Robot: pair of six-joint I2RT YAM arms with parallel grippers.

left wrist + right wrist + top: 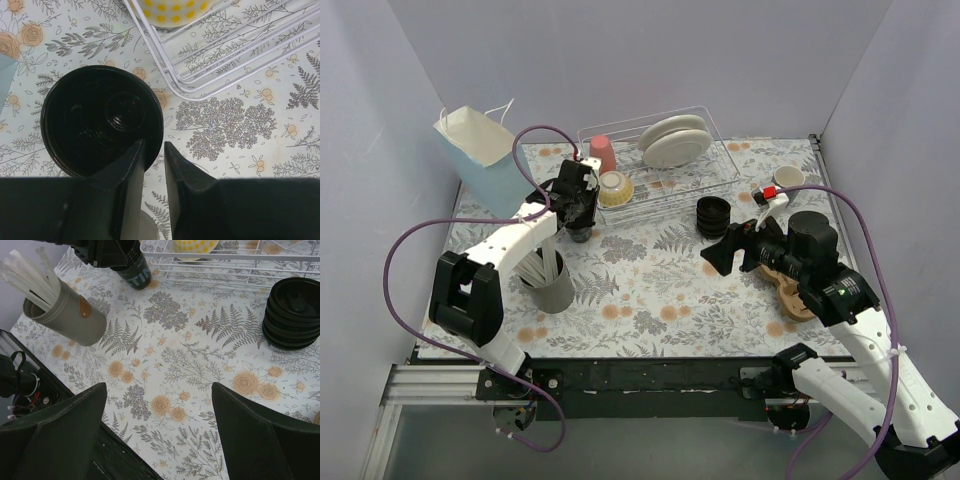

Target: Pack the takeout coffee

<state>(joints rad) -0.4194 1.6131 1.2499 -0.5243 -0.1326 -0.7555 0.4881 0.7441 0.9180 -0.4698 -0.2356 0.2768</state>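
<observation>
1. Side wall of the black cup (136, 271), at the fingers of the left gripper (154, 146): pale teal lettering, too small and tilted to read.
2. Elsewhere: no legible text, brand, number or sign.

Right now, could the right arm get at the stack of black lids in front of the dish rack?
Probably yes. The right gripper is open above the table, and only bare tablecloth lies between it and the stack of black lids. The dish rack sits behind the stack, out of the way.
</observation>
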